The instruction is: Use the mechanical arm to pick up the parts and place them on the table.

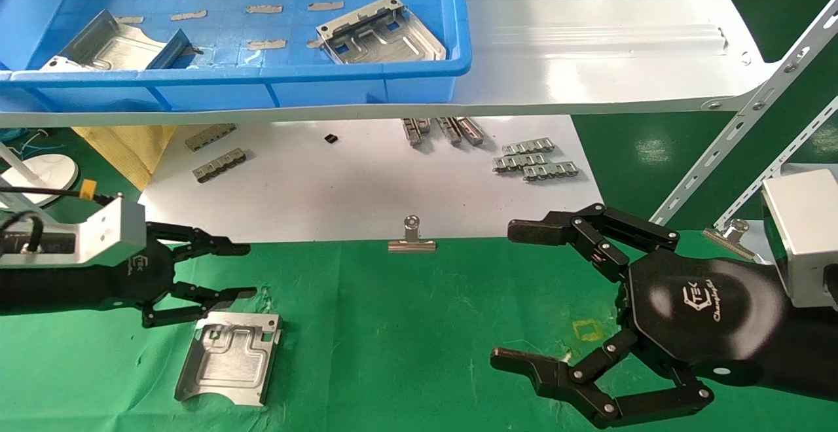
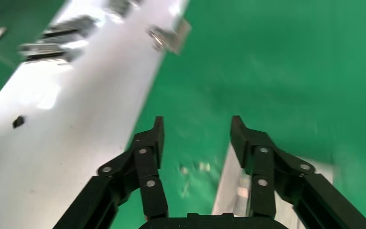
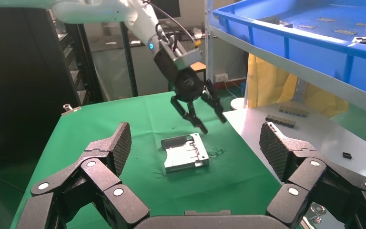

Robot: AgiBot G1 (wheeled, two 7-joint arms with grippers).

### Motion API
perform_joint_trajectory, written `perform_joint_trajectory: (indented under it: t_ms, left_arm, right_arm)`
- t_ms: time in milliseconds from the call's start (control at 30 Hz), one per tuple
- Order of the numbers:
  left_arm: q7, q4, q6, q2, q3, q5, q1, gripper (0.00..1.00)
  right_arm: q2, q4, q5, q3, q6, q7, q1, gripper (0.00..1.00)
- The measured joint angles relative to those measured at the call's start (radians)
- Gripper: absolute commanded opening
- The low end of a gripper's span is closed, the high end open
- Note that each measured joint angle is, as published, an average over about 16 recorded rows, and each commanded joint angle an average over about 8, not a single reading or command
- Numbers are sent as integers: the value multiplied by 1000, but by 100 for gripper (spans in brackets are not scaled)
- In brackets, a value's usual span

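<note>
A silver stamped part lies flat on the green table at the front left. It also shows in the right wrist view and at the edge of the left wrist view. My left gripper is open and empty, raised just above and behind that part. My right gripper is open and empty over the table's right side. Two more parts lie in the blue bin on the shelf: one on the right and one on the left.
The glossy white shelf overhangs a white sheet with small linked grey strips. A binder clip holds the cloth's far edge. Angled silver struts stand at the right. A yellow square mark lies near my right gripper.
</note>
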Motion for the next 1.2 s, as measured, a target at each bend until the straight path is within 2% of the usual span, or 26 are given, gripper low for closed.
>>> perform_joint_trajectory:
  t_ms: [167, 567, 1200]
  left_arm:
    - [-47, 2, 1, -14, -20, -52, 22, 100]
    - [-75, -48, -3, -23, -48, -64, 48, 100]
    - [-277, -373, -33, -83, -234, -136, 225, 100]
  right_arm:
    - [0, 0, 0, 0, 0, 0, 0, 100]
    - [0, 0, 0, 0, 0, 0, 0, 100]
    - [0, 0, 0, 0, 0, 0, 0, 100]
